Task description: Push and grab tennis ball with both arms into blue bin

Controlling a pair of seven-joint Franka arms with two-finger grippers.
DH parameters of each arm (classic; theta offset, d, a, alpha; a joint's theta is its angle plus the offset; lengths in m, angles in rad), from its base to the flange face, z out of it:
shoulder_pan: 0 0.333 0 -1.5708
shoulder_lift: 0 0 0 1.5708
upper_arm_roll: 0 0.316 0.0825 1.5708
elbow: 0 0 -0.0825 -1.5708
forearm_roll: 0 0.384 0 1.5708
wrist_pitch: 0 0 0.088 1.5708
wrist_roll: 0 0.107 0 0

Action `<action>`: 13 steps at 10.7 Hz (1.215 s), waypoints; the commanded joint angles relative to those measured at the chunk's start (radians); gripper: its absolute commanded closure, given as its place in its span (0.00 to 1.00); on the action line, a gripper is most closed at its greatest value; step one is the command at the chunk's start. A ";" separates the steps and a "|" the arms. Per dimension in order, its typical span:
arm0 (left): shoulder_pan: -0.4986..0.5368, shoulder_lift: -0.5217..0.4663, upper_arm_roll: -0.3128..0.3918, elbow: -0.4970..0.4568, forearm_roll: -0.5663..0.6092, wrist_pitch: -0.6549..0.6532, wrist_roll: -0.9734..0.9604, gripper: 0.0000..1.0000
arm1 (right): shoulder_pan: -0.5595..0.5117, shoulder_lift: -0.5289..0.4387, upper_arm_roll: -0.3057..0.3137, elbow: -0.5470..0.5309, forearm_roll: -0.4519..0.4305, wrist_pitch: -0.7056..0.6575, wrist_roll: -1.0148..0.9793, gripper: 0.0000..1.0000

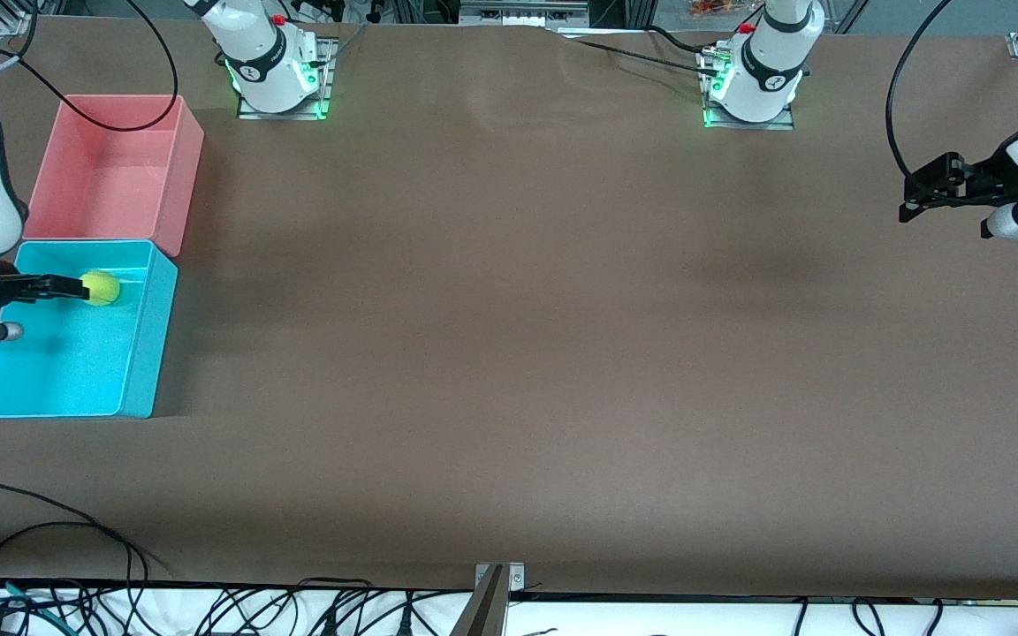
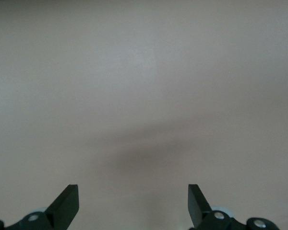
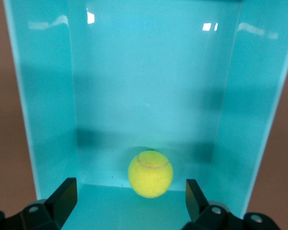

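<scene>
The tennis ball [image 1: 101, 288] [image 3: 150, 173] is inside the blue bin [image 1: 151, 344] [image 3: 43, 120], close to the wall that adjoins the pink bin. My right gripper [image 1: 49, 309] [image 3: 131, 196] hangs over the blue bin, open. The ball shows free between its fingers, touching neither of them. The ball rests on the bin floor. My left gripper [image 1: 911, 199] [image 2: 134, 196] waits open over bare table at the left arm's end, nothing between its fingers.
A pink bin [image 1: 182, 177] of the same shape stands against the blue bin, farther from the front camera. Both bins sit at the right arm's end of the brown table. Cables lie along the table's near edge [image 1: 49, 530].
</scene>
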State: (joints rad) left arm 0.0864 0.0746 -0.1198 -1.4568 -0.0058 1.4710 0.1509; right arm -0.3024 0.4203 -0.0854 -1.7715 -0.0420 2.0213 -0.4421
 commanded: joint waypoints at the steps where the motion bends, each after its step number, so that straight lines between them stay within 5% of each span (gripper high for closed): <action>1: -0.002 0.008 0.002 0.029 -0.009 -0.017 -0.008 0.00 | -0.004 -0.018 0.042 0.081 0.016 -0.042 0.005 0.00; 4: -0.002 0.008 0.000 0.029 -0.009 -0.017 -0.008 0.00 | -0.004 -0.032 0.102 0.139 0.083 -0.073 0.011 0.00; 7: -0.002 0.008 0.000 0.029 -0.009 -0.017 -0.008 0.00 | -0.004 -0.048 0.206 0.282 0.085 -0.255 0.176 0.00; 13: -0.002 0.008 0.000 0.030 -0.008 -0.017 -0.008 0.00 | -0.004 -0.100 0.283 0.379 0.074 -0.351 0.210 0.00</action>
State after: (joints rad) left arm 0.0864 0.0746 -0.1203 -1.4565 -0.0058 1.4710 0.1509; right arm -0.2970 0.3497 0.1579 -1.4180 0.0306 1.7062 -0.2406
